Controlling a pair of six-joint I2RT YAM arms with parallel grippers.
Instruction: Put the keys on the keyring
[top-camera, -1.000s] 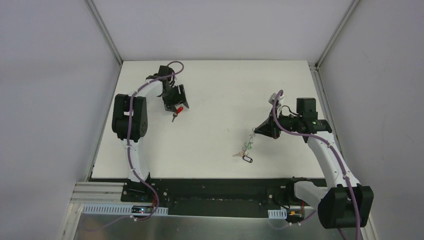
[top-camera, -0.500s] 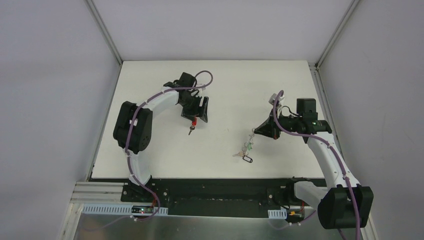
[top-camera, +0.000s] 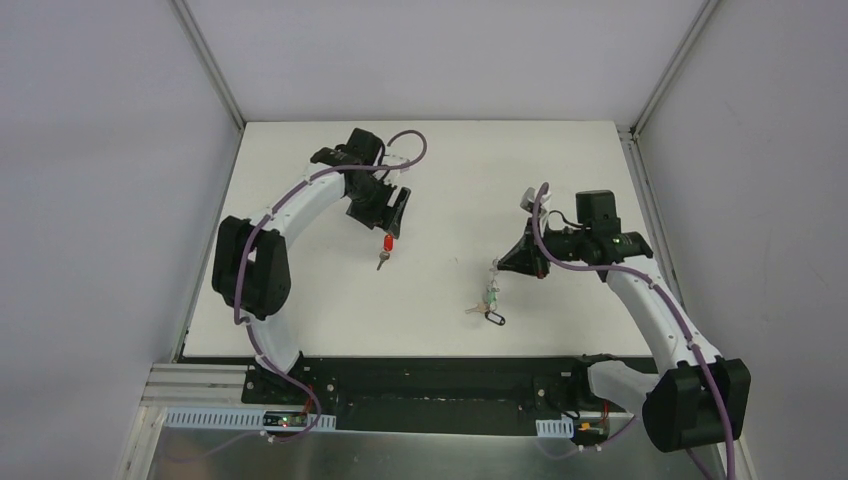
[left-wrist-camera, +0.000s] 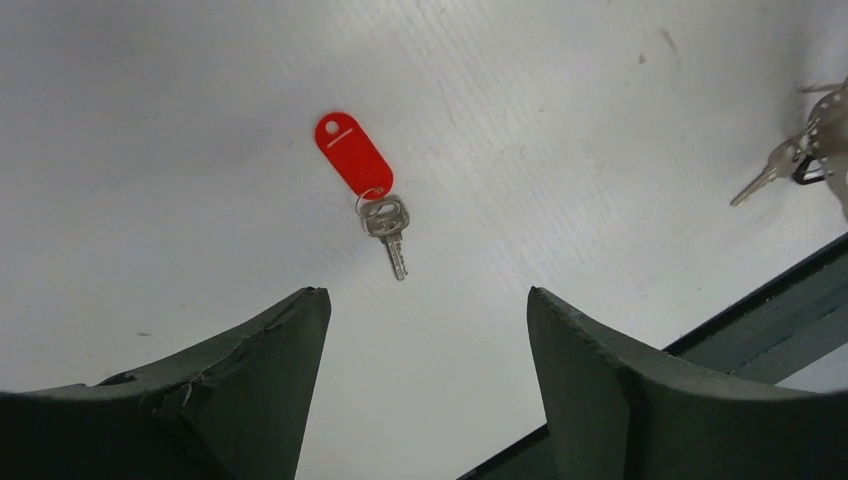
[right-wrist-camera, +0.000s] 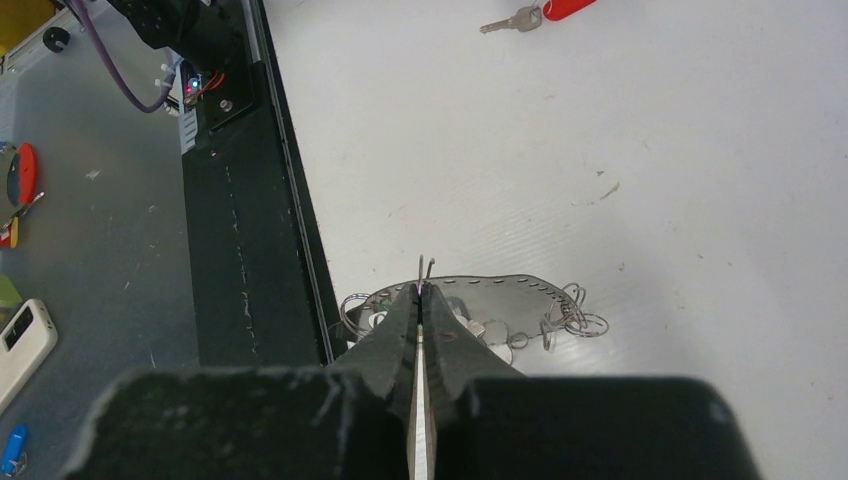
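Note:
The red-tagged key (top-camera: 385, 247) lies flat on the white table, just below my left gripper (top-camera: 391, 226). In the left wrist view, this red key (left-wrist-camera: 362, 170) rests ahead of the left gripper (left-wrist-camera: 422, 300), which is open with nothing between its fingers. My right gripper (top-camera: 504, 263) is shut on the thin grey keyring (right-wrist-camera: 500, 282), pinching its wire at the fingertips (right-wrist-camera: 408, 310). The green key (top-camera: 492, 297) and the black-tagged key (top-camera: 494, 318) hang from the ring down to the table. Several small loose rings (right-wrist-camera: 572, 318) cluster at the hoop's right end.
The black base rail (top-camera: 440, 378) runs along the near table edge, close to the hanging keys. Grey walls enclose the table (top-camera: 450, 170) at the back and sides. Off the table, odds and ends lie on the grey bench (right-wrist-camera: 90, 230).
My left arm swung right with the red key, left it on the table, opened and drew back from it. The right gripper shifted slightly left, still holding the keyring.

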